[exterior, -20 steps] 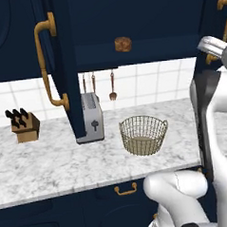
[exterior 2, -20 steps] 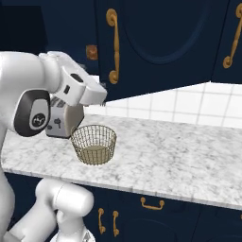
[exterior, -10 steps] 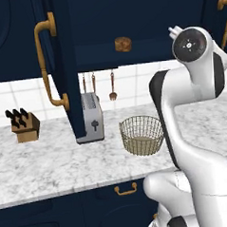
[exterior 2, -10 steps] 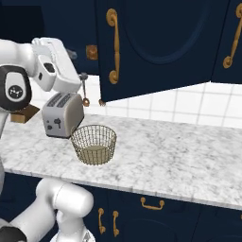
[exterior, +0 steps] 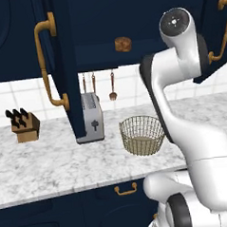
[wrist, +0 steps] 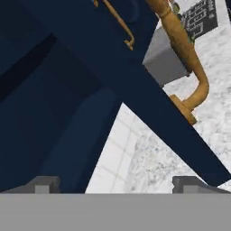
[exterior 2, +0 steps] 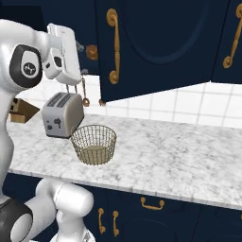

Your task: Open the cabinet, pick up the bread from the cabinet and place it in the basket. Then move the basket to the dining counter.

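Bread [exterior: 123, 44] sits up on the shelf inside the open cabinet [exterior: 65, 66], off to the side of the gripper [wrist: 117, 182], whose fingers are spread wide and hold nothing.

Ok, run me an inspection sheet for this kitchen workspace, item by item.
Surface: marbled counter, basket and small appliances on it.
Job's things: cabinet door swung open; bread on the shelf inside; basket upright on the counter, with no bread in it.
Clutter: toaster, knife block, utensils hanging on the tiled wall.
Grippers: gripper open, holding nothing, close to the open door's edge.
Cables: nothing seen.
Surroundings: white tiled wall, navy drawers with brass pulls below.
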Available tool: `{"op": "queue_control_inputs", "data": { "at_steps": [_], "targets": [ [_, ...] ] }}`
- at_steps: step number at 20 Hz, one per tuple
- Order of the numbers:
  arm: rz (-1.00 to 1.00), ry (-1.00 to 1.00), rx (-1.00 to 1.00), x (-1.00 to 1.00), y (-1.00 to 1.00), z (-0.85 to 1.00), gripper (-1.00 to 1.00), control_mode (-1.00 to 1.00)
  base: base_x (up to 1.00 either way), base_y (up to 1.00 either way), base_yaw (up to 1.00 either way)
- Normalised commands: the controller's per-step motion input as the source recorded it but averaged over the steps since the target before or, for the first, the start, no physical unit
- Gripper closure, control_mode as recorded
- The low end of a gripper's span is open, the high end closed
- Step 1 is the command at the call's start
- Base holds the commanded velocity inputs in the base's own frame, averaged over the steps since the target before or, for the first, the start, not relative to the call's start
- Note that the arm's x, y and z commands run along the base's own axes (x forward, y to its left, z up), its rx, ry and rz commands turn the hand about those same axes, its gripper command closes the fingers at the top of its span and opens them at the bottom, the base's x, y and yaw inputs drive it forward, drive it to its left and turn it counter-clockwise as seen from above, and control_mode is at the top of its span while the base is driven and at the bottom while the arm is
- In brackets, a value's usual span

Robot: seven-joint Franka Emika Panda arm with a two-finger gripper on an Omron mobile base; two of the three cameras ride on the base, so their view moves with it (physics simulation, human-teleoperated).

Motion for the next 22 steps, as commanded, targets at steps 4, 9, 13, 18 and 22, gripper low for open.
{"op": "queue_control_inputs", "data": {
  "at_steps": [4,9,13,18,22],
  "targets": [
    [-0.22,-0.18,0.3,0.61,0.04,-0.02,-1.0,-1.0,0.0,0.0,0.0],
    [-0.22,-0.34,0.24,0.58,-0.24,-0.31,-1.0,-1.0,0.0,0.0,0.0],
    [-0.35,-0.27,0.14,0.46,-0.69,-0.19,-1.0,-1.0,0.0,0.0,0.0],
    [-0.4,-0.24,0.13,-0.26,-0.67,-0.02,-1.0,-1.0,0.0,0.0,0.0],
    [-0.46,-0.12,0.14,-0.62,-0.49,0.0,-1.0,-1.0,0.0,0.0,0.0]
  ]
}}
